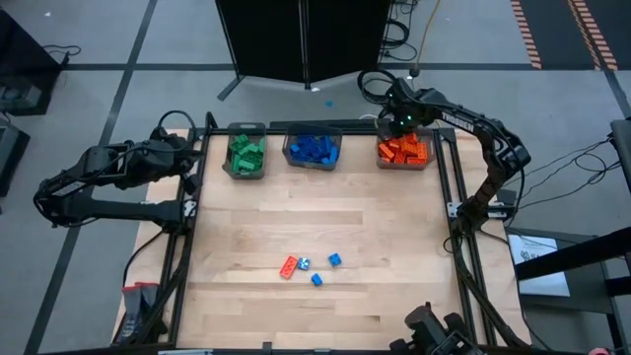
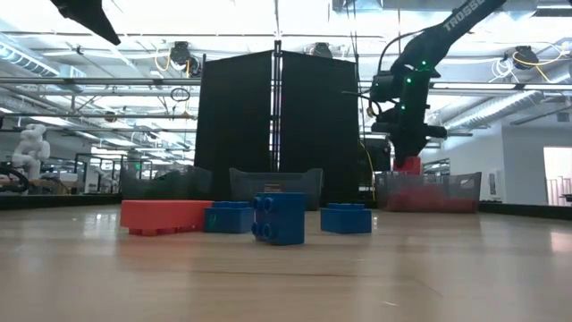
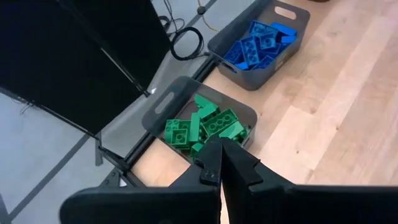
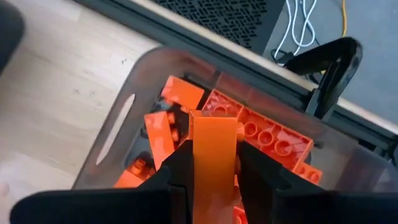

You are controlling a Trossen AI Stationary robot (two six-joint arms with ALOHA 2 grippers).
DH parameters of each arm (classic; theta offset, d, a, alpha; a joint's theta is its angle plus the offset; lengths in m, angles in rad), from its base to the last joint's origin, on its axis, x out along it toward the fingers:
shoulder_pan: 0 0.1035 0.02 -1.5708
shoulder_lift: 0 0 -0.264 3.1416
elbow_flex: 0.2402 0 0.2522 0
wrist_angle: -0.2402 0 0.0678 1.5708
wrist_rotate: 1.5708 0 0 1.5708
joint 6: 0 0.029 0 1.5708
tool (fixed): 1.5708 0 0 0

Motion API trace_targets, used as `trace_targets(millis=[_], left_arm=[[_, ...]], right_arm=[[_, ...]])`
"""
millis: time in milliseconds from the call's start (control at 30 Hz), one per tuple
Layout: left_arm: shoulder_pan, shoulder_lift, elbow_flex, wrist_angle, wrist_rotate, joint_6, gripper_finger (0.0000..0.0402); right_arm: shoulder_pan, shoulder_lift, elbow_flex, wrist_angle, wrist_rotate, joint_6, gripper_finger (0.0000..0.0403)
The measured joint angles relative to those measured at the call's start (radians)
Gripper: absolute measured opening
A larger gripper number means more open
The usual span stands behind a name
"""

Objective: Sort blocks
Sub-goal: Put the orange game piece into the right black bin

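Above the far right bin (image 1: 404, 152) on the desk (image 1: 315, 227), the right hand (image 4: 214, 163) hangs with its two dark fingers closed on a long orange brick (image 4: 214, 155), held upright between them just over the heap of orange bricks (image 1: 406, 150) inside. From table height, the same brick shows as a small red piece under the arm, a little above the bin's rim.

Along the far edge stand three grey translucent bins in a row: the left one (image 1: 245, 151) holds green bricks (image 3: 205, 124), the middle one (image 1: 314, 148) holds blue bricks (image 3: 261, 42), and the right one holds the orange ones. The green and blue bins sit near each other; the orange bin stands a little farther off to the right.

Near the front middle of the desk lie four loose bricks, close together but mostly apart: an orange-red brick (image 1: 289, 265) on the left, a blue brick (image 1: 306, 263) just beside it, another blue one (image 1: 335, 259) to the right, and a third blue one (image 1: 316, 280) slightly nearer the front edge.

The left arm waits at the desk's far left corner, its left hand (image 3: 221, 163) pressed shut and empty, hovering beside the green bin.
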Motion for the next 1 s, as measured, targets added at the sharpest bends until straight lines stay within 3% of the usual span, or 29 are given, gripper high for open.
trace_targets(millis=[633, 867, 1000], left_arm=[[0.0, 0.0, 0.0, -0.001, -0.004, 0.0, 0.0], [0.0, 0.0, 0.0, -0.001, -0.004, 0.0, 0.0], [0.0, 0.0, 0.0, -0.002, -0.004, 0.0, 0.0]], right_arm=[[0.002, -0.005, -0.122, 0.134, -0.022, 0.012, 0.0073], [0.002, -0.005, -0.122, 0.14, -0.022, 0.011, 0.014], [0.002, -0.005, -0.122, 0.139, -0.025, 0.011, 0.0156]])
